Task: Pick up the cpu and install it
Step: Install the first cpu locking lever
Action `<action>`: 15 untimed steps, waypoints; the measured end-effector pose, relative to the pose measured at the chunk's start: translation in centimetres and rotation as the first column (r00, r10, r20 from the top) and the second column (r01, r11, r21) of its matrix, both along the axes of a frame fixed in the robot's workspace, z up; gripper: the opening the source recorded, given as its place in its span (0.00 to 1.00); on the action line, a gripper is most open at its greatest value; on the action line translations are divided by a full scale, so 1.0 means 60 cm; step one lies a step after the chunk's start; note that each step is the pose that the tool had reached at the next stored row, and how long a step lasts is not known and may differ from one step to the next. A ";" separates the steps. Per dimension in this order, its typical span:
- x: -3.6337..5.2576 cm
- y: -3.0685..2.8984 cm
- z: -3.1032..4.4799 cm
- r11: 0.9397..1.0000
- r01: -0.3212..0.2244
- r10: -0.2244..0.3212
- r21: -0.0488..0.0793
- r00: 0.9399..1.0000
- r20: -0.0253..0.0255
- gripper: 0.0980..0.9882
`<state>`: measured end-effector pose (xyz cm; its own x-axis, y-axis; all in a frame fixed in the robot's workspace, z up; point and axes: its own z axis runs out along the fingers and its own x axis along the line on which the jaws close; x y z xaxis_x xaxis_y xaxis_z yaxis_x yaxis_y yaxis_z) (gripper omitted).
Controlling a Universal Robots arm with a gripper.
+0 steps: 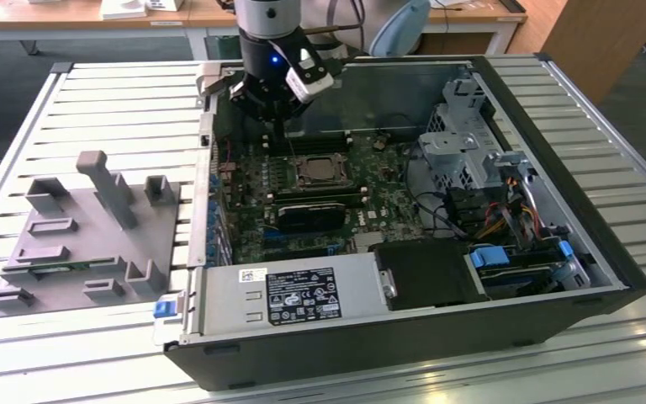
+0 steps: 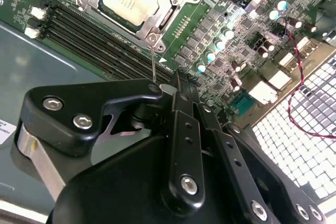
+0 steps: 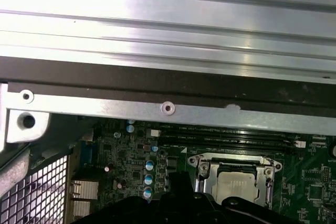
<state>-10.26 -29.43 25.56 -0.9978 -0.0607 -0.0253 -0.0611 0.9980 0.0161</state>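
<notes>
Cpu (image 1: 319,171): seated in its socket at frame centre, apparently already installed. Gripper (image 1: 269,111): hangs just above-left of it, over the motherboard (image 1: 300,219); jaw state cannot be told.

The arm (image 1: 265,21) has a pale silver-grey cylindrical last link, dark at its lower end, where a small blue light (image 1: 272,60) glows. Below it sits the black tool (image 1: 267,99), with a white tag-like piece (image 1: 309,78) fixed to one side. In the second wrist view the tool's body (image 2: 173,171) is matt black plastic or metal, built of rounded linkage bars joined with silver hex-socket screws (image 2: 189,183). A curved black arm (image 2: 79,111) carries two more such screws, and a strip of bare brushed metal (image 2: 31,153) edges it.
</notes>
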 end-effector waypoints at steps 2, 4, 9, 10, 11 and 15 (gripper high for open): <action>0.001 0.0014 0.000 1.000 0.000 0.000 0.000 1.000 0.000 0.01; 0.002 0.0025 -0.001 1.000 0.000 0.000 0.000 1.000 0.000 0.01; 0.010 0.0030 -0.002 1.000 0.000 0.000 0.000 1.000 0.000 0.01; 0.012 0.0030 -0.002 1.000 0.000 0.000 0.000 1.000 0.000 0.01; 0.014 0.0030 -0.002 1.000 0.000 0.000 0.000 1.000 0.000 0.01; 0.023 0.0031 -0.002 1.000 0.000 0.000 0.000 1.000 0.000 0.01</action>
<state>-8.89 -29.24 25.43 -0.9978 -0.0606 -0.0254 -0.0610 0.9980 0.0162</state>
